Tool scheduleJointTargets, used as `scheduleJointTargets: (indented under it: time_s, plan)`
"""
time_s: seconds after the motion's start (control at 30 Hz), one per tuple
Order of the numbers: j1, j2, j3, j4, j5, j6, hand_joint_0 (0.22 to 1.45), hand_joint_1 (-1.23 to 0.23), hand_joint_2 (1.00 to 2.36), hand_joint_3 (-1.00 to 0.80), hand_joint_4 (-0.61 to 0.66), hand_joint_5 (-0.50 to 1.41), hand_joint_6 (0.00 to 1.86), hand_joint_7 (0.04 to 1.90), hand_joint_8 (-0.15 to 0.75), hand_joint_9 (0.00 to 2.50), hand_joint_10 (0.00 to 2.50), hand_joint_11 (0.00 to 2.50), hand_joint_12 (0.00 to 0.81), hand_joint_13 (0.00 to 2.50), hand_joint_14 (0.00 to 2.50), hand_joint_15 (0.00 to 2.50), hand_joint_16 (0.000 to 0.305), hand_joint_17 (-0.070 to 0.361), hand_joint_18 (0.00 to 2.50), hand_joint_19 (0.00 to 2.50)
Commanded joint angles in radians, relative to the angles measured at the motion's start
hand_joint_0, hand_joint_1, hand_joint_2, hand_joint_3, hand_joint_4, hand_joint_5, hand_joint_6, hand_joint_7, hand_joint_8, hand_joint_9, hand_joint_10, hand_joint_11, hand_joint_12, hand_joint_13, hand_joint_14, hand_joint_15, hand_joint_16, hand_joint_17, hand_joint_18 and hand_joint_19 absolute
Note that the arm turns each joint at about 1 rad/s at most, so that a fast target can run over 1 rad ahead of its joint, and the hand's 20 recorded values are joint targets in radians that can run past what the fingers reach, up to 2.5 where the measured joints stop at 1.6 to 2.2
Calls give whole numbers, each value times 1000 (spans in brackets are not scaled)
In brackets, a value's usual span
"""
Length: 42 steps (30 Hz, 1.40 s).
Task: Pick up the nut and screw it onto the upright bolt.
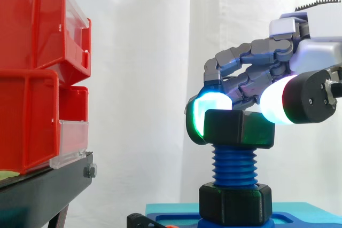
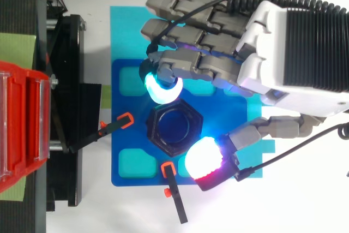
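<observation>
Black hexagonal plastic nut point(image 1: 239, 128): matt, faintly grained. Blue threaded plastic bolt point(image 1: 234, 166): ridged, low sheen. Blue plastic base plate point(image 2: 125, 105): smooth, semi-gloss. Grey jointed hand point(image 2: 272, 47): matt shells. Its pads point(image 2: 161, 88), at the nut's 11 and 5 o'clock in the top view, are smooth and translucent. Red plastic bins point(image 1: 32, 36): glossy. White cloth curtain point(image 1: 144, 78): matt.

Seen sideways, the nut point(image 1: 238, 128) hides part of the bolt point(image 1: 234, 166).

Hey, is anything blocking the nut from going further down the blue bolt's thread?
Nothing visible does. The hand pinches the black nut at the top of the upright blue bolt. The thread below it is bare down to a second black nut at the bolt's foot.
</observation>
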State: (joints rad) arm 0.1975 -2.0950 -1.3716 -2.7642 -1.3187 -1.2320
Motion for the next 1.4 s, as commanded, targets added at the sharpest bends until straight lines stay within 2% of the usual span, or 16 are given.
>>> scheduleJointTargets:
  time_s: [0.0, 0.77, 1.1, 1.37]
  plan:
    - [-4, 0, 0, 0, -8, -3, 517, -619, 1000, -500, 213, -176, 502, 1267, 317, 412, 0, 0, 366, 342, 0, 0, 56, 125, 293, 0]
    - [-20, 0, -3, 5, -31, -15, 497, -588, 1000, -500, 228, -184, 503, 1188, 320, 412, 0, 0, 373, 343, 0, 0, 57, 128, 286, 0]
    - [-21, 1, -3, 17, -36, -30, 444, -505, 1000, -500, 247, -205, 503, 995, 335, 396, 0, 0, 400, 331, 0, 0, 64, 143, 277, 0]
    - [-23, 1, -3, 17, -39, -37, 425, -463, 1000, -500, 202, -224, 502, 780, 325, 352, 0, 0, 408, 302, 0, 0, 67, 151, 243, 0]
